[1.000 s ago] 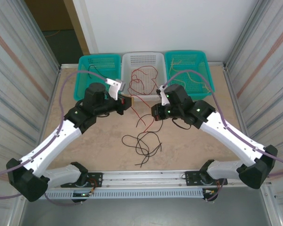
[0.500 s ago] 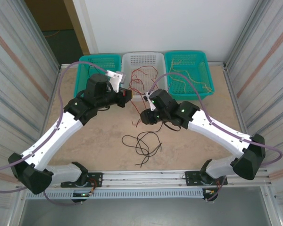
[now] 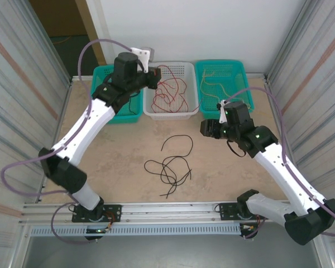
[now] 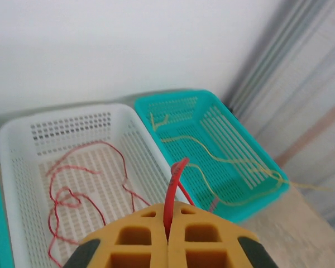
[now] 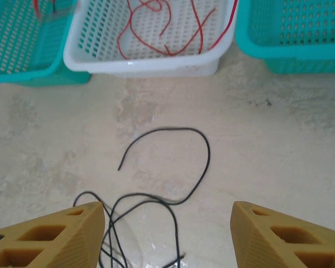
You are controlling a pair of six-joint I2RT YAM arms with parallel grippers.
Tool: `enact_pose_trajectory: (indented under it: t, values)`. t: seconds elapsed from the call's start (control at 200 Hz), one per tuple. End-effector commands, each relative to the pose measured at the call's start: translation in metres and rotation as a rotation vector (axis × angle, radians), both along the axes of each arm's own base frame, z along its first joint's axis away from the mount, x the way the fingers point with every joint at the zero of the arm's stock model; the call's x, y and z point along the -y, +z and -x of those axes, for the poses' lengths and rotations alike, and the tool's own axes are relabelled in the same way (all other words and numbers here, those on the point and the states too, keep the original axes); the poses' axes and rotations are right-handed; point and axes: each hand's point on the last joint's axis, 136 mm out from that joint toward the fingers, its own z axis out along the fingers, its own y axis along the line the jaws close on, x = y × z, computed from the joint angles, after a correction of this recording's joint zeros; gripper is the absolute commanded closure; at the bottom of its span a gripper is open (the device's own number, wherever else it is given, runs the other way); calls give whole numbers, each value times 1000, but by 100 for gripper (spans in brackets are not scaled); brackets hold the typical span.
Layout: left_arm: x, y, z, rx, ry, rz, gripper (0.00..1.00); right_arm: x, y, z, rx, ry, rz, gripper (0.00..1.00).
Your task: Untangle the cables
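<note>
My left gripper [image 3: 154, 77] is raised over the back left of the white basket [image 3: 171, 115], shut on a red cable [image 3: 177, 89] that trails down into the basket. In the left wrist view the red cable [image 4: 173, 187] sticks up from between the closed yellow fingertips of the left gripper [image 4: 168, 212]. My right gripper [image 3: 205, 128] hovers open over the table, right of the black cables [image 3: 168, 167]. In the right wrist view the right gripper [image 5: 167, 234] has wide-apart fingers with nothing between them, above a loose black cable [image 5: 204, 156]. Pale yellow cables [image 3: 226, 89] lie in the right teal basket [image 3: 243, 109].
A left teal basket [image 3: 103, 72] stands beside the white one, partly hidden by my left arm. The three baskets line the back edge of the table. Ribbed metal walls close both sides. Lilac-grey arm cables loop above both arms.
My left arm has lifted and swung back to the white basket with the red cable. My right gripper has opened and drawn back to the right. One black cable now lies loose on the table.
</note>
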Motion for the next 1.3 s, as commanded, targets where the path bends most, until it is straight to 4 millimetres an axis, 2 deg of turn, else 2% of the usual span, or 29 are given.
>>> enact_pose_trajectory:
  t: [0.0,0.065,0.105,0.14,0.205,0.301,0.381,0.456,0.531,0.631,0.772,0.917,0.972,1.112,1.293]
  values:
    - [-1,5,-36,19,64,38,86,2,-14,17,-68,-12,-39,40]
    - [5,-8,-52,-10,57,49,48,1,-20,20,-91,-17,-53,41]
    - [7,-14,-59,-22,62,54,29,3,-15,26,-76,-18,-70,41]
    - [8,-19,-63,-29,69,53,21,3,-15,28,-80,-18,-73,41]
    - [8,-25,-66,-40,79,60,16,4,-18,32,-88,-19,-72,40]
    - [5,-27,-62,-60,90,76,16,4,-23,35,-106,-14,-69,40]
    - [2,-27,-49,-77,80,92,18,3,-32,36,-134,-12,-59,39]
    - [-5,-29,-29,-100,73,102,23,-2,-44,36,-173,-1,-58,39]
    - [-14,-35,-1,-129,60,112,30,-9,-69,34,-260,-3,-27,40]
    - [-29,-57,44,-177,44,107,35,-22,-97,35,-326,-3,16,41]
    - [-55,-104,108,-289,49,84,40,-54,-134,42,-405,35,89,43]
    - [-82,-139,158,-356,88,97,42,-49,-178,32,-507,-141,166,46]
    - [-86,-145,170,-370,85,117,42,-55,-189,24,-534,-176,139,48]
    - [-95,-148,193,-378,63,116,41,-66,-198,3,-538,-272,170,51]
    - [-96,-152,207,-383,13,82,41,-66,-210,-3,-552,-365,213,53]
